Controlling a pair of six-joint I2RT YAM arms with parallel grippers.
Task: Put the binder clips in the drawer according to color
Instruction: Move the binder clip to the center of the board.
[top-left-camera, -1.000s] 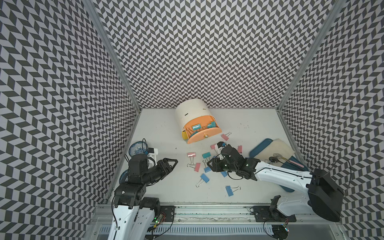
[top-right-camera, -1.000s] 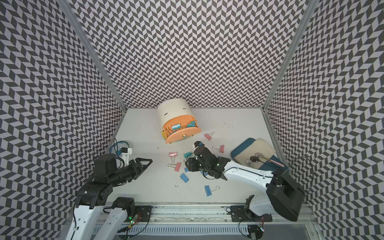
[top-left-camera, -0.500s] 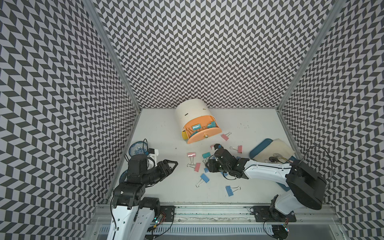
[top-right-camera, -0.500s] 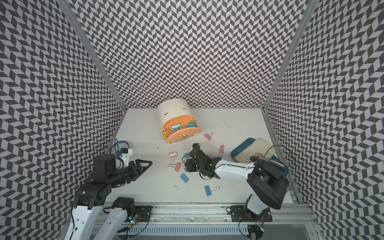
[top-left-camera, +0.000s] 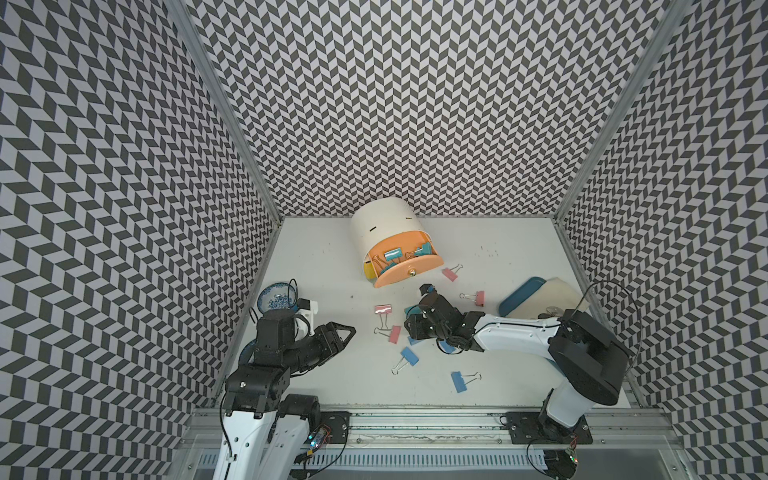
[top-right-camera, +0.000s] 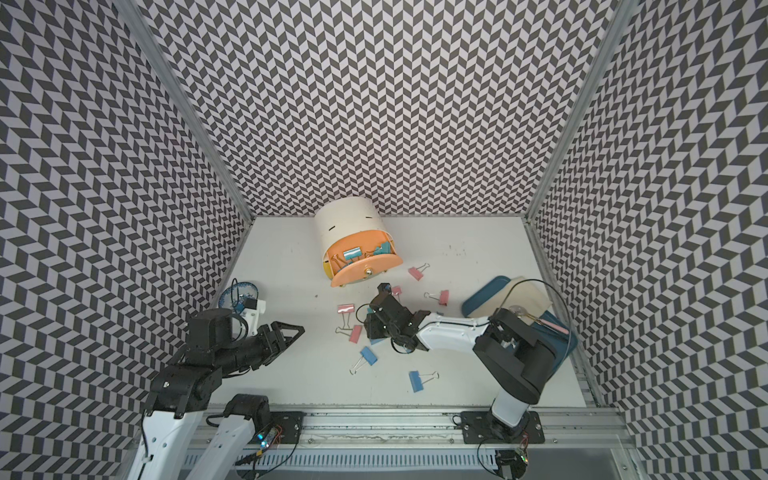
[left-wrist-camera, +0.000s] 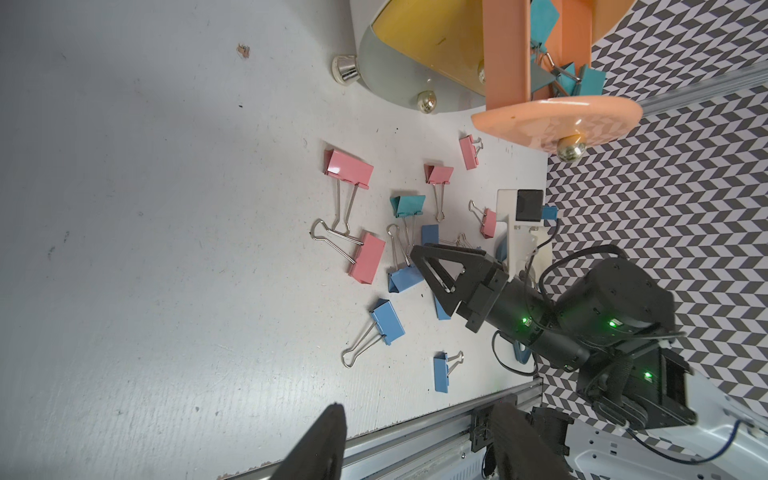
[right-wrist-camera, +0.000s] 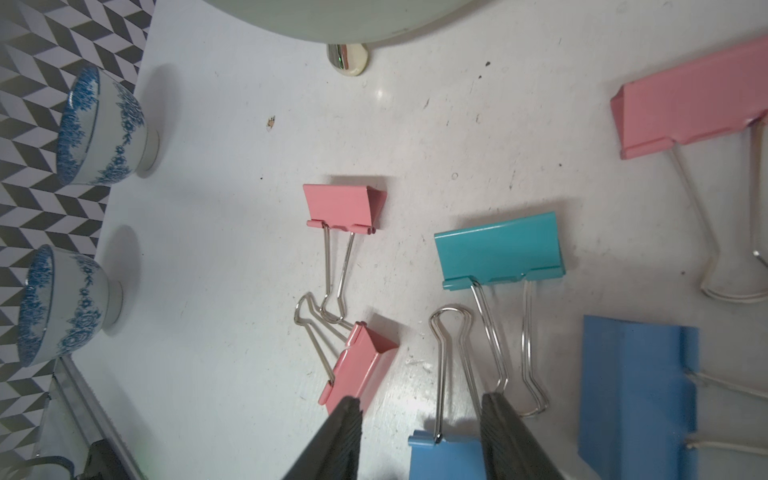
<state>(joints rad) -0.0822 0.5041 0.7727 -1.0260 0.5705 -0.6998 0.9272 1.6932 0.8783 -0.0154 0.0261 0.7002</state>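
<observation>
Pink, teal and blue binder clips lie loose mid-table, among them a teal one (right-wrist-camera: 498, 249), two pink ones (right-wrist-camera: 338, 205) (right-wrist-camera: 361, 365) and blue ones (top-left-camera: 409, 356) (top-left-camera: 458, 381). The orange drawer (top-left-camera: 409, 272) stands pulled out of a cream round cabinet (top-left-camera: 384, 224) with teal clips (top-left-camera: 392, 254) inside. My right gripper (right-wrist-camera: 422, 436) is open and low over the cluster, a blue clip (right-wrist-camera: 446, 455) lying between its fingers. My left gripper (top-left-camera: 343, 332) hovers open and empty at the table's left, apart from the clips.
Two blue-patterned bowls (right-wrist-camera: 102, 124) (right-wrist-camera: 62, 303) stand by the left wall behind my left arm. A teal tray (top-left-camera: 521, 293) with a cream board lies at the right wall under my right arm. A shut yellow drawer (top-left-camera: 368, 270) sits below the orange one.
My right gripper has slid a little left into the clip cluster while its elbow swung in from the right wall. The left arm has hardly moved.
</observation>
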